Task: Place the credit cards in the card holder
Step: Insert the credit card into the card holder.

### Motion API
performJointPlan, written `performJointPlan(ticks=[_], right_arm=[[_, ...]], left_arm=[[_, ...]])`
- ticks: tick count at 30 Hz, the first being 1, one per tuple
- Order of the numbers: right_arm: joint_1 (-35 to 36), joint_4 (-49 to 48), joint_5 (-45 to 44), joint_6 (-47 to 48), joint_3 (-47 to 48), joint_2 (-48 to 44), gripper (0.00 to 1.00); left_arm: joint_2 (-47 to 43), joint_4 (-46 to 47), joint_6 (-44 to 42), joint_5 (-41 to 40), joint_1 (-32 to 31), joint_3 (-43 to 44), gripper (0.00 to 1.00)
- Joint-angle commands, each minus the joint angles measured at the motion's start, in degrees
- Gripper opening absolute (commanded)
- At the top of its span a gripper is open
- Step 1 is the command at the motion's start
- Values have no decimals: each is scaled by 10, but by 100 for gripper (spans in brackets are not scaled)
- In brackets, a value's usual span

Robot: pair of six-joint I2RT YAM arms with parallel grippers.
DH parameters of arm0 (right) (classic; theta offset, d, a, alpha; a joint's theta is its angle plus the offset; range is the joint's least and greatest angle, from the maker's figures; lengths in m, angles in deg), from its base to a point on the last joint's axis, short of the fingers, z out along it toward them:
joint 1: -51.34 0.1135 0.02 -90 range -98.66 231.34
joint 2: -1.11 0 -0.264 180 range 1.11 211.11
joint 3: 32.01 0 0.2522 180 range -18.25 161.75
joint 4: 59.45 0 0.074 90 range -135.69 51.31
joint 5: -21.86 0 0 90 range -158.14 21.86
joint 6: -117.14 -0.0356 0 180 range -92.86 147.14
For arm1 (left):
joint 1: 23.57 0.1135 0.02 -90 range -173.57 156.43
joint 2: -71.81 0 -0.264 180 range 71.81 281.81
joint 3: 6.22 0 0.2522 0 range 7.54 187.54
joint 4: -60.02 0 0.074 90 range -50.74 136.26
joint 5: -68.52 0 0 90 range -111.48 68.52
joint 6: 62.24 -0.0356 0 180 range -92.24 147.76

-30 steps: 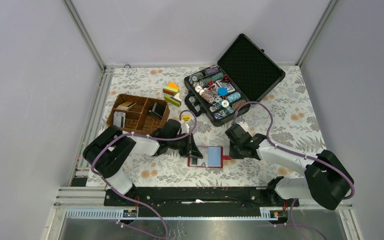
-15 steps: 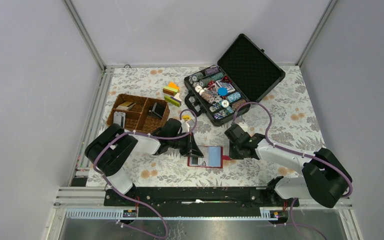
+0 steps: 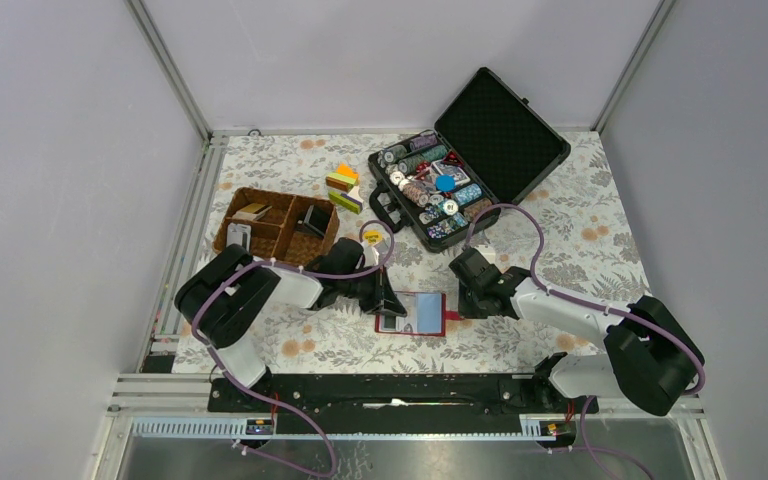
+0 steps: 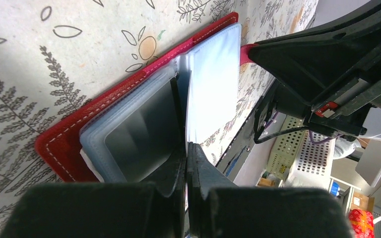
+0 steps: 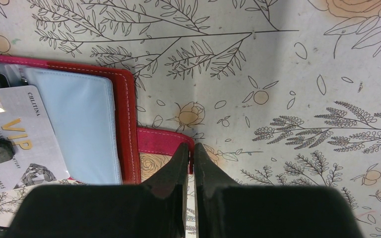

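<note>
Just beyond card holder (image 3: 422,313): basket (image 3: 285,196), case (image 3: 500,125).

Floral tbl (image 3: 600,250) holds card holder (image 3: 420,313), wicker basket (image 3: 275,225), blk case (image 3: 460,170), blocks (image 3: 343,187).

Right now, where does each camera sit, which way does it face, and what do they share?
Top external: above and behind the bases, looking down on the table; both arms, left gripper and right gripper, show whole.
Left wrist: low over the cloth, facing across the open red wallet toward the right arm; its shut fingers show.
Right wrist: straight down on the wallet and VIP card; its shut fingers pinch the wallet's tab.
Shared: all three see the wallet.
</note>
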Motion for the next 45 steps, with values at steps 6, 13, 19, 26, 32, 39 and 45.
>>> performJointPlan(ticks=[6,13,19,26,32,39,45], right_arm=[[-5,8,-16,-8,3,-12,0],[-5,8,-14,-8,5,-8,0],[-4,9,-14,-8,6,-4,0],[-4,7,-13,-9,6,-1,0],[-4,7,-12,-10,8,1,0],[-4,8,-11,-11,6,-3,0],[-5,7,-10,-13,3,-8,0]], left_arm=[[9,32,-2,-22,20,1,0],[17,31,-13,-10,20,9,0],[23,19,-34,1,20,9,0],[35,53,-19,27,17,10,0],[42,54,-15,32,7,13,0],[57,92,12,34,-3,13,0],[61,143,50,21,-7,3,0]])
